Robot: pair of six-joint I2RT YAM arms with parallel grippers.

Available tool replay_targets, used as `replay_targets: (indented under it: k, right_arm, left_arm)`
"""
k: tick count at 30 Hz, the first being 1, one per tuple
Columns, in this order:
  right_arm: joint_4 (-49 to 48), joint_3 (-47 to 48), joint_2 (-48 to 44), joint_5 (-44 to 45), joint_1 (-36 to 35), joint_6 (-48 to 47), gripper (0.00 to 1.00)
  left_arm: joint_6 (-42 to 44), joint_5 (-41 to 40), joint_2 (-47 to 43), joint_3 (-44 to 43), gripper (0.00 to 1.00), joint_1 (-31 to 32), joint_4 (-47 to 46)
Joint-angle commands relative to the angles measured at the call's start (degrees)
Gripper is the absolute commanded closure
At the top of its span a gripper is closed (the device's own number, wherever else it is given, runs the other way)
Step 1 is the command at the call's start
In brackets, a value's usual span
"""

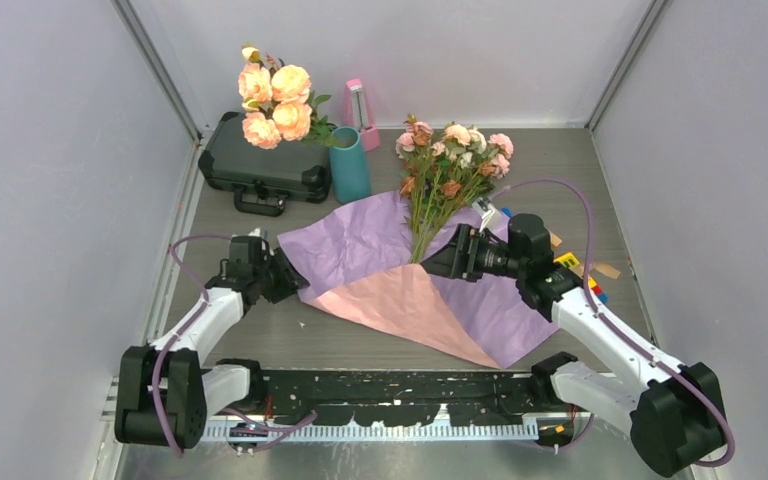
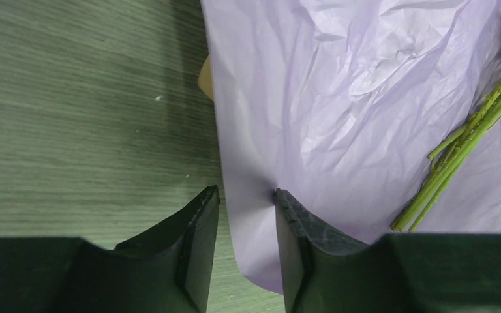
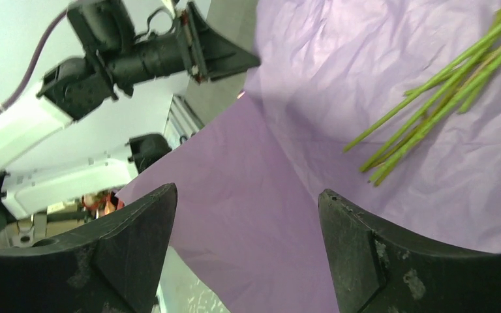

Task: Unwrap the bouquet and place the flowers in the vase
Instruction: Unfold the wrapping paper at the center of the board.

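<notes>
Left fingers [image 2: 196, 222]: narrow gap, straddling the left edge of the lilac wrapping paper [image 2: 339, 98]. Right fingers [image 3: 359, 241]: wide, holding nothing, over the same sheet. Flowers [image 1: 450, 165]: loose on the spread paper, stems toward the arms. Vase [image 1: 349, 165]: upright on the table [image 1: 580, 170], just beyond the paper's far-left corner.

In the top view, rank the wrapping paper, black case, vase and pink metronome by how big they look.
1. Paper, by far the largest.
2. Black case.
3. Vase.
4. Metronome, though its base is partly behind the vase.
</notes>
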State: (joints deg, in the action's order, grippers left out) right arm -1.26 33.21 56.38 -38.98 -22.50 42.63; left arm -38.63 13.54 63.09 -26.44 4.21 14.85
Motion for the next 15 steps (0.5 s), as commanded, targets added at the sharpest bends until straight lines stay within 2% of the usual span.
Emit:
replay_targets:
  k: [1,8,11,15]
  right_arm:
    - [-0.88,1.86,0.49,0.97,-5.56,-0.40,0.16]
    - [-1.33,0.49,2.95,6.92,-16.77,-1.10,0.20]
    - [-1.11,-0.13,3.55,8.27,-21.24,-0.94,0.22]
    - [-1.03,-1.51,3.85,10.92,-26.04,-0.42,0.22]
  left_arm:
    - [0.81,2.88,2.42,-0.46,0.65,-0.83,-6.05]
    - [1.71,3.62,6.87,-2.26,0.94,-1.54,-7.79]
    - [1.74,3.60,8.40,-3.10,1.00,-1.68,-8.73]
    - [1.63,3.60,10.89,-4.50,1.00,-1.95,-10.06]
